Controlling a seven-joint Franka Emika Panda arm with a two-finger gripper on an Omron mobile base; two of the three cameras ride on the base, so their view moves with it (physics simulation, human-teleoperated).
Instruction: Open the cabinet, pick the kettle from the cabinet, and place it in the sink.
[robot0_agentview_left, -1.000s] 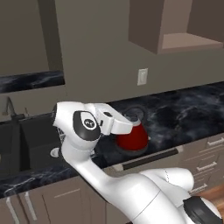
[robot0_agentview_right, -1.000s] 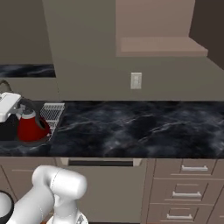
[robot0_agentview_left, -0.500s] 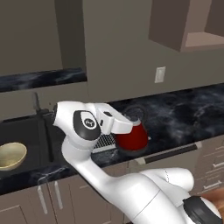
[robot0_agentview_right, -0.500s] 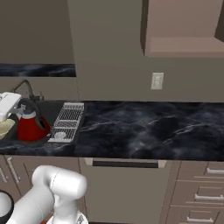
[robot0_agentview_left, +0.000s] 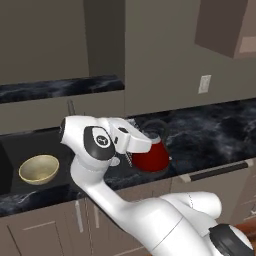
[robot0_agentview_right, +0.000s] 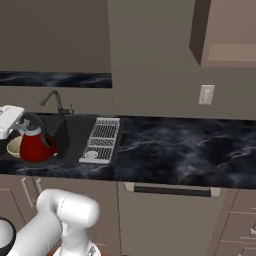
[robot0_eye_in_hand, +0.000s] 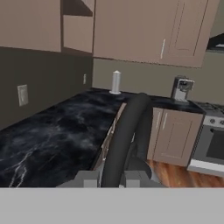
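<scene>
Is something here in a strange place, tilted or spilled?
Nothing is spilled or damaged. The red kettle hangs upright from the gripper, shut on its handle, near the sink. A yellow bowl lies in the sink.

A black marbled countertop (robot0_agentview_right: 180, 150) runs across the middle of the right base view, with taupe wall behind and a pale outlet plate (robot0_agentview_right: 206, 94) at upper right. Beige base cabinets (robot0_agentview_right: 165, 220) fill the bottom. In the hand view, a wood floor (robot0_eye_in_hand: 173, 175) lies lower right beside what looks like a stove (robot0_eye_in_hand: 210, 148), and a white cylinder (robot0_eye_in_hand: 115, 82) stands upper centre.
</scene>
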